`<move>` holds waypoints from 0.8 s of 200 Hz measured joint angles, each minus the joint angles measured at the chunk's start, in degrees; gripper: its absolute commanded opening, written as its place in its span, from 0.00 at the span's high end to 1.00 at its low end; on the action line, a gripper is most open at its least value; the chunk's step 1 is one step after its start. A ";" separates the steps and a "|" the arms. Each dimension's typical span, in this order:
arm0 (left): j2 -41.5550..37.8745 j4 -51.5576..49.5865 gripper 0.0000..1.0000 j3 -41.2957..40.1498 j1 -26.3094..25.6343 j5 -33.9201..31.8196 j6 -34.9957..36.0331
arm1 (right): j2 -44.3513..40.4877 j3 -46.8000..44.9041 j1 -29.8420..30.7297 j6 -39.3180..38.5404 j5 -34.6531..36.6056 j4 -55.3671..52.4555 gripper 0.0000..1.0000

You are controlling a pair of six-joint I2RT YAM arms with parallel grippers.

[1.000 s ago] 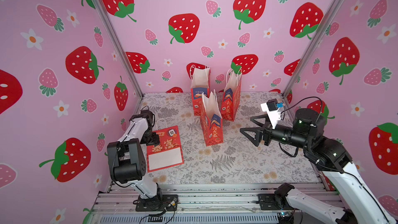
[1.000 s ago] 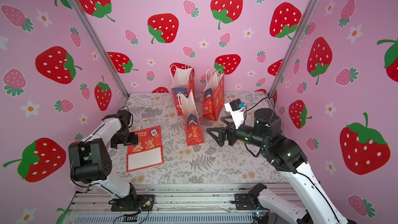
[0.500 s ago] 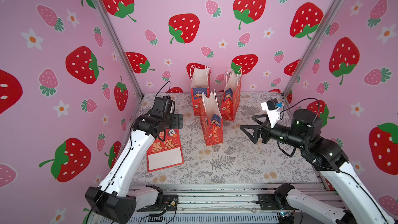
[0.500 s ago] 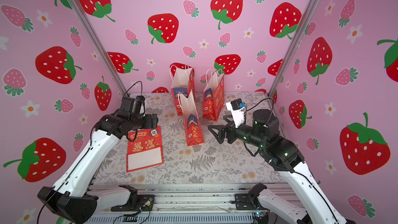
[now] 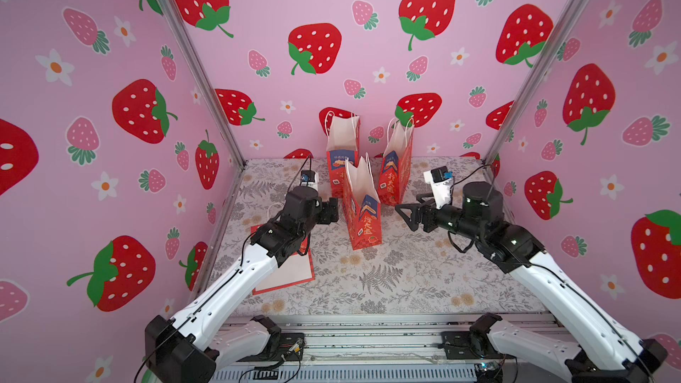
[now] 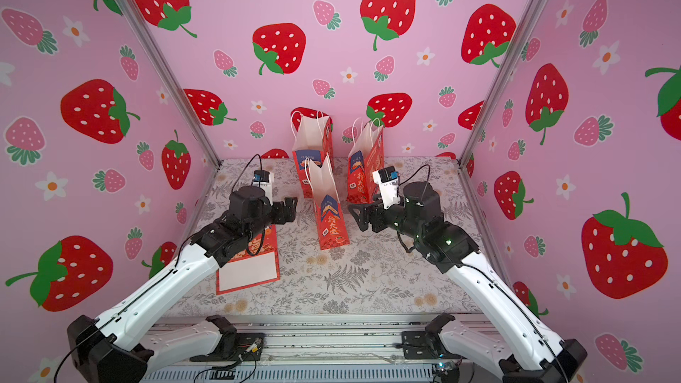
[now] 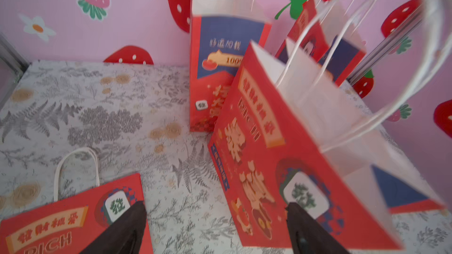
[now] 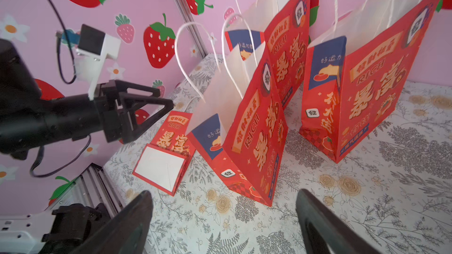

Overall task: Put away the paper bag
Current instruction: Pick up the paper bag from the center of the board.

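Note:
Three red paper bags with white handles stand open on the floral mat. The front paper bag (image 5: 363, 215) (image 6: 329, 215) (image 7: 256, 142) (image 8: 249, 128) stands between my two grippers. My left gripper (image 5: 333, 210) (image 6: 291, 208) (image 7: 215, 205) is open just left of it, one finger in front of its side panel. My right gripper (image 5: 404, 217) (image 6: 355, 215) (image 8: 223, 193) is open a short way to its right, with nothing between its fingers. A fourth bag (image 5: 291, 274) (image 6: 250, 270) (image 8: 166, 152) lies folded flat under my left arm.
The two other standing bags (image 5: 342, 156) (image 5: 396, 167) are close behind the front one, near the back wall. Pink strawberry walls enclose the mat on three sides. The metal base rail (image 5: 368, 340) runs along the near edge.
My left arm has swung up from beside the left wall and reached across the flat bag to the front standing bag. My right gripper has edged left toward the same bag.

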 measured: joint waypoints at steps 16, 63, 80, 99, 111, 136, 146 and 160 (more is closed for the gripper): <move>-2.93 1.36 0.12 -5.29 0.13 -1.31 -0.33 | 3.04 -1.31 0.76 -0.02 1.55 1.86 0.11; -8.15 8.07 0.13 -7.04 3.10 -2.93 -0.50 | 11.08 -1.55 5.42 -0.13 7.52 8.15 0.16; -8.20 9.29 0.14 -7.61 4.57 -2.05 -0.94 | 13.00 -1.55 7.45 -0.22 9.51 10.82 0.19; -8.24 9.77 0.14 -8.70 5.49 -1.38 -1.51 | 15.61 -0.98 9.88 -0.48 12.52 12.37 0.26; -8.39 10.01 0.14 -9.44 5.70 -0.96 -1.75 | 17.44 -0.39 11.17 -0.63 14.58 13.16 0.33; -8.55 10.25 0.14 -10.14 6.19 0.09 -2.16 | 20.24 0.79 12.90 -0.33 18.95 13.73 0.59; -8.55 10.56 0.14 -10.14 6.36 0.50 -2.40 | 20.98 1.07 13.27 -0.50 20.52 14.05 0.64; -8.37 11.02 0.14 -10.14 6.45 1.09 -2.69 | 21.64 1.16 13.44 -0.35 22.14 14.43 0.74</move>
